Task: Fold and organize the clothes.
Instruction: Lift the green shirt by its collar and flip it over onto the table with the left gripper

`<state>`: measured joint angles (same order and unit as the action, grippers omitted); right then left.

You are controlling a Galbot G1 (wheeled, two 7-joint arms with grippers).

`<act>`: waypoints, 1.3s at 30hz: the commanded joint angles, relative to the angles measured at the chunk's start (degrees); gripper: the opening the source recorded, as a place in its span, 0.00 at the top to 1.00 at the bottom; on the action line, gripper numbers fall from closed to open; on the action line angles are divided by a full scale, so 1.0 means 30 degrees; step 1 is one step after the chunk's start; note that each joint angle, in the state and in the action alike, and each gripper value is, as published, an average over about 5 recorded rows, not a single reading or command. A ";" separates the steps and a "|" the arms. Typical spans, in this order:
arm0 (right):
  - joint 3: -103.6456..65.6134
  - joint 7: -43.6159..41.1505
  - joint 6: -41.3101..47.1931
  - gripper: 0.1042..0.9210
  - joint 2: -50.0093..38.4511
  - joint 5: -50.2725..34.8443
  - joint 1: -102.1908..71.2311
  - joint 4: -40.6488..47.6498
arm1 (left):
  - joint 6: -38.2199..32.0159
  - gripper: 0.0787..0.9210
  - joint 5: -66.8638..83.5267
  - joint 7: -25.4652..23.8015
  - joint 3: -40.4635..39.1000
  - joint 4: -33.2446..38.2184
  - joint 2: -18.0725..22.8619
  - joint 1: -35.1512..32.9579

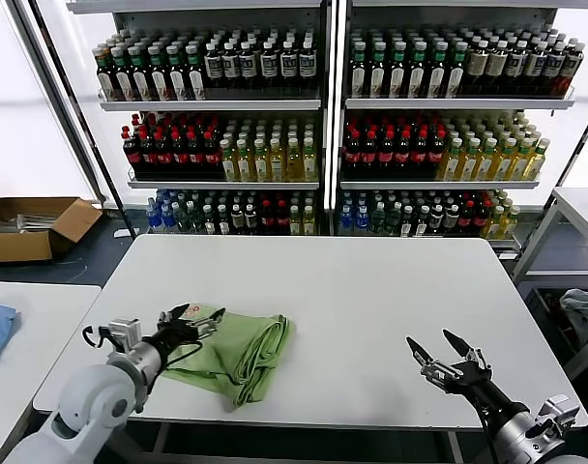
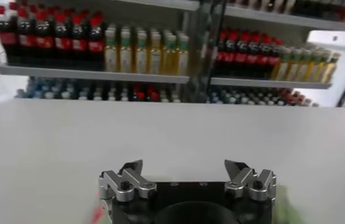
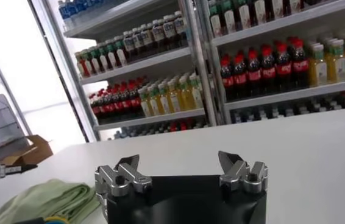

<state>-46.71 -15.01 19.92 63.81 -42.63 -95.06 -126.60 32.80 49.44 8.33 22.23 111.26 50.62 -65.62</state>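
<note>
On the counter [image 1: 371, 290] I count one green polo shirt [image 1: 238, 353], folded in a bundle near the front-left edge. My left gripper [image 1: 199, 316] hovers at the shirt's left end, jaws released, holding nothing. To the right the white surface gives wide room. My right gripper [image 1: 437, 348] waits over the front-right edge, jaws released too.

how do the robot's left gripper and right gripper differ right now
The left gripper hovers over the folded light green polo shirt near the table's front left; the right gripper hangs over bare table at front right, away from the shirt. Both are open and hold nothing.
</note>
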 commanded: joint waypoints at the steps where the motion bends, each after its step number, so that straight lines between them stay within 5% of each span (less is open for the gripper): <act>1: 0.0123 -0.0068 -0.0057 0.12 0.0037 0.0109 -0.0012 0.0252 | -0.0127 0.12 0.0077 -0.1425 0.1306 -0.4754 -0.0668 0.0766; 23: 0.0150 0.0056 0.0047 0.12 -0.0175 0.0076 0.0172 0.0146 | 0.0075 0.15 0.0409 -0.1824 0.0278 -0.4437 0.0515 -0.0449; 39: 0.0574 0.0158 0.0082 0.12 -0.0075 0.0320 0.0536 0.0398 | -0.0854 0.68 0.0349 -0.0852 0.0019 -0.3417 0.0864 -0.0883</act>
<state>-45.18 -14.57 20.14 63.58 -41.73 -93.62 -125.45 31.84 50.45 4.15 22.26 100.60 52.75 -68.00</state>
